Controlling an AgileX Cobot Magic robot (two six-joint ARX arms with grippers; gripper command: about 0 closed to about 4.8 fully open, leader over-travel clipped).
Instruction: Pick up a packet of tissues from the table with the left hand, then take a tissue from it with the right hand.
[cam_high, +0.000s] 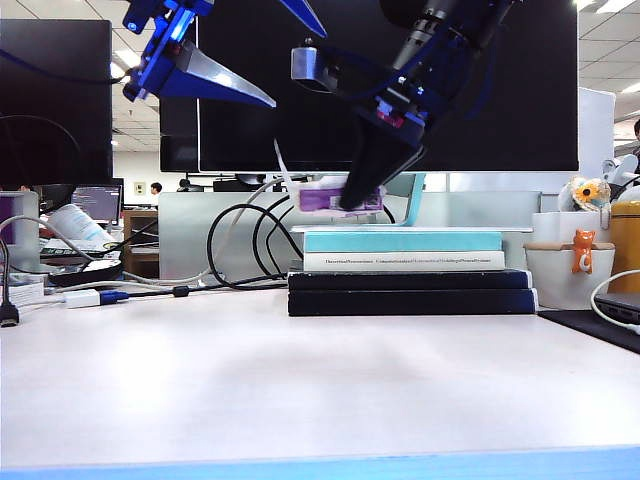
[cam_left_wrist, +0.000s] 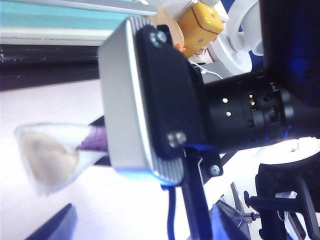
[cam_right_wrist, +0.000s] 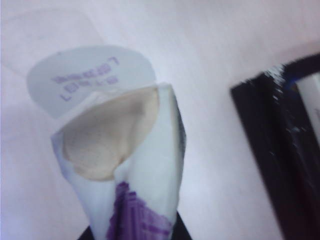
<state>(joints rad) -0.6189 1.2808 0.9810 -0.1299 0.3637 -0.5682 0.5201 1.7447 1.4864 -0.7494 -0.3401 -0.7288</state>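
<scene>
The packet of tissues (cam_high: 322, 197), purple and white, hangs above the table (cam_high: 300, 390) in front of the left end of the book stack. My right gripper (cam_high: 352, 198) comes down from the upper right and is shut on it. In the right wrist view the packet (cam_right_wrist: 142, 200) sticks out from between the dark fingers, its round flap (cam_right_wrist: 90, 75) peeled back and a pale tissue (cam_right_wrist: 105, 140) showing in the opening. My left gripper (cam_high: 288, 70) is high at the upper left, open and empty, well above the packet. The left wrist view shows the packet's open end (cam_left_wrist: 50, 150) beyond my left gripper (cam_left_wrist: 142, 231).
A stack of books (cam_high: 410, 265) lies behind the packet, teal on top of black. Loops of cable (cam_high: 240, 240) trail to its left. A white cup with an orange figure (cam_high: 565, 265) stands at the right. The right arm's silver camera box (cam_left_wrist: 145, 95) fills the left wrist view.
</scene>
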